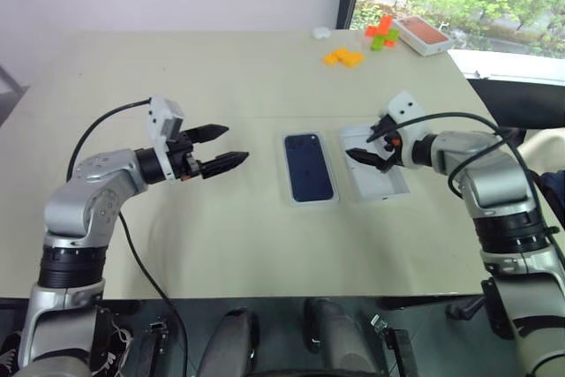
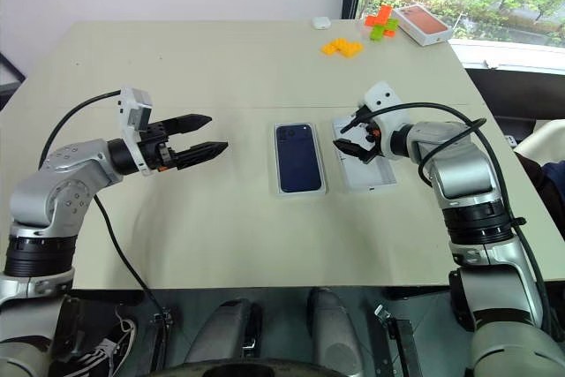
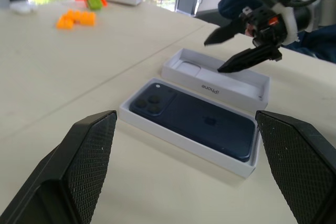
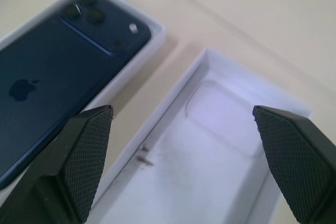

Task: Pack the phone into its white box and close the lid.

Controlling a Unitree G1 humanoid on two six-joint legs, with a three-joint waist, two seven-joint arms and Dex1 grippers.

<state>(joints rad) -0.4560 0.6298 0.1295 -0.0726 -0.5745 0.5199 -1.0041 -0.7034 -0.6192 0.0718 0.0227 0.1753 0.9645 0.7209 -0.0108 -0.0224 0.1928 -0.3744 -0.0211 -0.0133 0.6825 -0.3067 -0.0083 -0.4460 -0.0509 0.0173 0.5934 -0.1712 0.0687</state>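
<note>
The dark navy phone [image 1: 309,168] lies camera side up inside the white box [image 1: 287,176] at the middle of the table. Just to the right of the box, the lid [image 1: 378,186] rests open side up, its plain white inside showing. My right gripper [image 1: 359,147] hovers open over the lid's far left part, pointing down and left, with nothing between its fingers [image 4: 84,150]. My left gripper [image 1: 237,143] is open and level, to the left of the box and a little apart from it, pointing right toward the phone [image 3: 199,121]. It holds nothing.
Orange and green blocks [image 1: 381,31], a yellow-orange cluster [image 1: 342,56], a small white object [image 1: 321,33] and a white box with an orange-red top [image 1: 424,34] sit at the table's far right corner. A person [image 3: 310,24] is beyond the table's right edge.
</note>
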